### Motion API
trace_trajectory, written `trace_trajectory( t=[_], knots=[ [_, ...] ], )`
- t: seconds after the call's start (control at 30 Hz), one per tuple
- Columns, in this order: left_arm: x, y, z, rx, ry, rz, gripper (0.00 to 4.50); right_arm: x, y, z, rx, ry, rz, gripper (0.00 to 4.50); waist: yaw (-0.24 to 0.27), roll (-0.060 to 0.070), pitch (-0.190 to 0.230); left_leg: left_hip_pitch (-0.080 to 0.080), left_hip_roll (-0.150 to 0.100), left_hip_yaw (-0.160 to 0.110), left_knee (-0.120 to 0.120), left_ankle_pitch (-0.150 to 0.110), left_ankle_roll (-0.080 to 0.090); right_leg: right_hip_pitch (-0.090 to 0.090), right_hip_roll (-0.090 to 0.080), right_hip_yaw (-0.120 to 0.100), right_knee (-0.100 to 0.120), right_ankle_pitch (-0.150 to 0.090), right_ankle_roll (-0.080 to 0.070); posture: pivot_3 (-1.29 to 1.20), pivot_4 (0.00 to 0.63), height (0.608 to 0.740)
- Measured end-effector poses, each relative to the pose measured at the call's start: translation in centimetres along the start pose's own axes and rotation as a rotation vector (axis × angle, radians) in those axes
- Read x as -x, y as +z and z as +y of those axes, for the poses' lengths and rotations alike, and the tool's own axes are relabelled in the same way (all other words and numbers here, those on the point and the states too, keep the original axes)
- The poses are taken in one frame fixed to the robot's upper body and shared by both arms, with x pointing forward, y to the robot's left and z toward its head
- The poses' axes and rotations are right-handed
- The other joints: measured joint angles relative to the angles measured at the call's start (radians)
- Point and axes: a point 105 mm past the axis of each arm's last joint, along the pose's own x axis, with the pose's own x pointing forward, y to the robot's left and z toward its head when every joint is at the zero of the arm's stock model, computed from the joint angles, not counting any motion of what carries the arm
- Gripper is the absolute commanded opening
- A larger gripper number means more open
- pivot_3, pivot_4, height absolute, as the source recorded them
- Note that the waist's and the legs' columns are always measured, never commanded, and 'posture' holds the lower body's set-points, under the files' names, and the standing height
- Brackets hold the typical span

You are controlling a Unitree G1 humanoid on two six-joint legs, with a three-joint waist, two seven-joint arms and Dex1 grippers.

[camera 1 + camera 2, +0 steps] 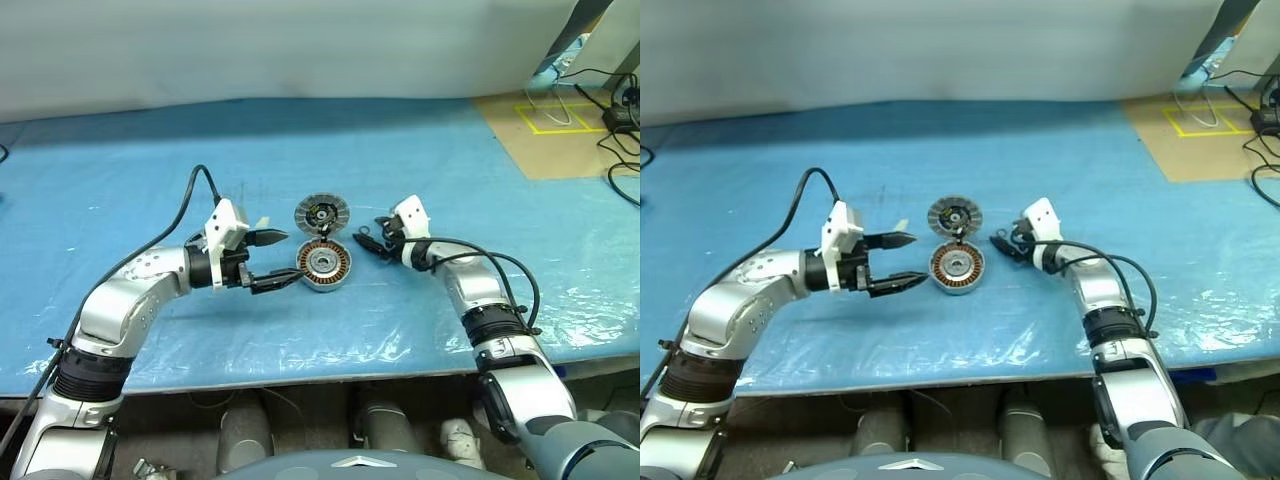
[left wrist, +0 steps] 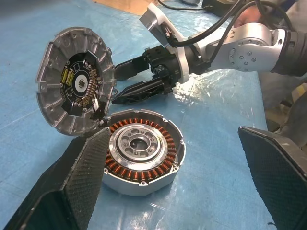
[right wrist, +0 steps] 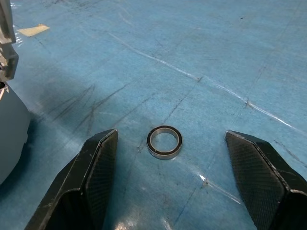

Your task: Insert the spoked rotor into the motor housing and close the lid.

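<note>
Left eye view: we see the housing (image 1: 324,264) at the centre of the frame on the blue table (image 1: 120,180), windings up. The lid (image 1: 321,213) stands tilted at its far edge, ribbed face toward us, just above it in the frame. Left of centre, the left gripper (image 1: 277,259) has its fingers apart, one tip beside the housing. Right of centre, the right gripper (image 1: 367,243) is also spread, empty. In the right wrist view, a small ring (image 3: 164,141) lies on the table between its fingers.
</note>
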Motion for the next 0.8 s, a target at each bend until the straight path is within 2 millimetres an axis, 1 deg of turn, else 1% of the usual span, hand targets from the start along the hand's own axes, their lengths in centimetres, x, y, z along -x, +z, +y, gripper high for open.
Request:
trace_trajectory(
  t=[0.03, 0.13, 0.37, 0.43, 0.47, 0.6, 0.8],
  knots=[
    [0.0, 0.1, 0.0, -0.001, 0.002, -0.001, 4.5, 0.0, -0.1, 0.0, 0.005, 0.0, 0.0, 3.74, 0.0, 0.0, 0.0, 0.0, 0.0, 0.0, 0.0, 0.0, 0.0, 0.0, 0.0, 0.0, 0.0, 0.0, 0.0, 0.0, 0.15, 0.74],
    [-0.1, 0.2, -0.2, -0.001, 0.0, -0.005, 4.5, 0.0, -0.2, 0.1, 0.023, 0.0, 0.001, 3.14, 0.0, 0.0, 0.0, 0.0, 0.0, 0.0, 0.0, 0.0, 0.0, 0.001, 0.0, 0.0, 0.0, 0.0, 0.0, 0.0, 0.15, 0.74],
    [-0.1, 0.2, -0.3, 0.002, 0.006, -0.002, 4.5, 0.1, -0.6, 0.3, 0.031, 0.001, -0.001, 0.66, -0.002, 0.0, 0.0, 0.001, 0.001, 0.0, 0.0, 0.0, 0.0, 0.001, 0.0, 0.0, 0.0, 0.0, 0.0, 0.0, 0.15, 0.74],
    [-0.2, 0.4, -0.5, -0.004, 0.005, -0.004, 4.5, 0.1, -0.6, 0.4, 0.031, 0.001, -0.002, 0.1, -0.002, 0.0, 0.0, 0.001, 0.001, 0.0, 0.0, 0.0, 0.0, 0.001, 0.0, 0.0, 0.0, 0.0, 0.0, 0.0, 0.15, 0.74],
    [-0.2, 0.5, -0.6, -0.009, 0.003, -0.007, 4.5, 0.1, -0.6, 0.4, 0.031, 0.001, -0.002, 0.02, -0.002, 0.0, 0.0, 0.001, 0.001, 0.0, 0.0, 0.0, 0.0, 0.001, 0.0, 0.0, 0.0, 0.0, 0.0, 0.0, 0.15, 0.74],
    [-0.3, 0.6, -0.7, -0.005, 0.003, -0.01, 4.5, 0.2, -0.5, 0.5, 0.03, 0.005, 0.002, 0.02, -0.002, 0.0, 0.0, 0.001, 0.001, 0.0, 0.0, 0.0, 0.0, 0.001, 0.0, 0.0, 0.0, 0.0, 0.0, 0.0, 0.15, 0.74],
    [-0.3, 0.5, -0.6, 0.011, 0.018, -0.002, 4.5, 1.3, -0.6, 1.0, 0.023, 0.036, 0.021, 0.02, -0.001, 0.0, 0.0, 0.001, 0.0, 0.0, -0.001, 0.0, 0.0, 0.001, 0.001, 0.0, -0.001, 0.0, 0.0, 0.0, 0.15, 0.74]
  ],
)
